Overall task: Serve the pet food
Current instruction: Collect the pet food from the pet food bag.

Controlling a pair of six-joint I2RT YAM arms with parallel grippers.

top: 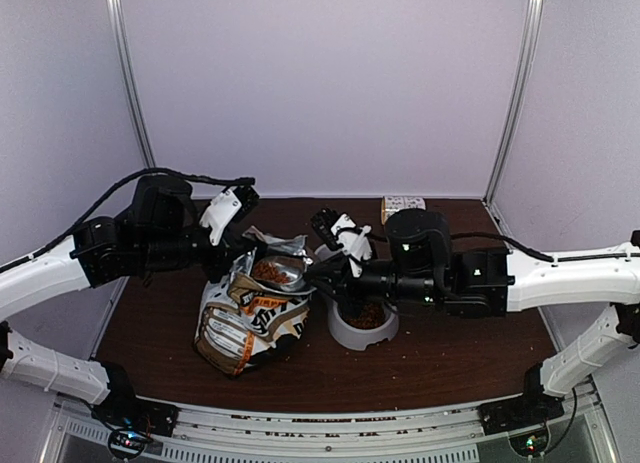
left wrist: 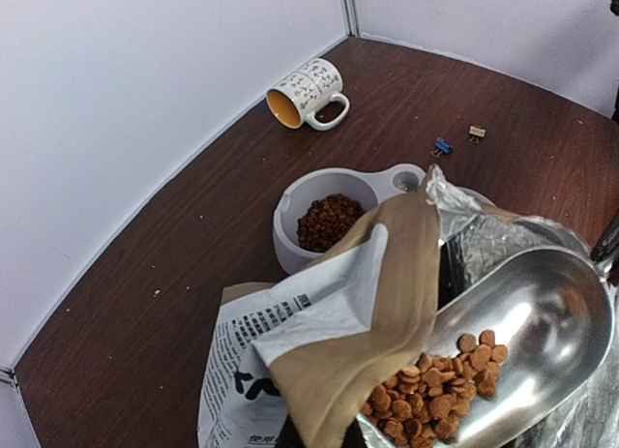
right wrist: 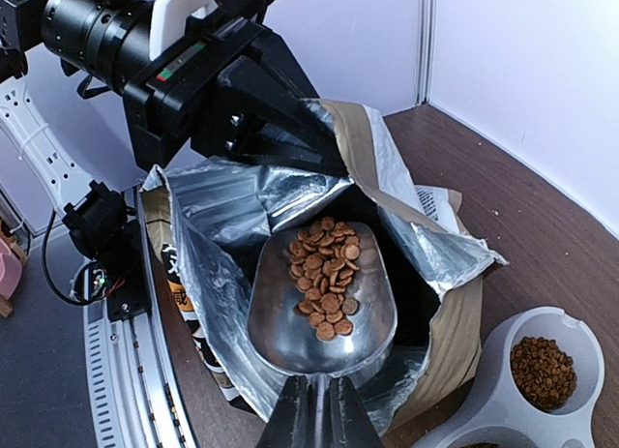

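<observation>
Pet food [right wrist: 324, 274] is recorded as small round reddish-brown pellets; a loose shallow heap is spread over the middle of a metal scoop [right wrist: 290, 337], set in the open mouth of the foil-lined bag [right wrist: 222, 216]; more is contained in both compartments of the grey bowl [right wrist: 585, 324].

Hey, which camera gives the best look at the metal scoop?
The right wrist view: the metal scoop lies open to the camera, kibble heaped in it, inside the bag mouth. The left wrist view cuts it off at the frame edge behind the bag's flap. The top view shows it small, in the bag's opening.
</observation>
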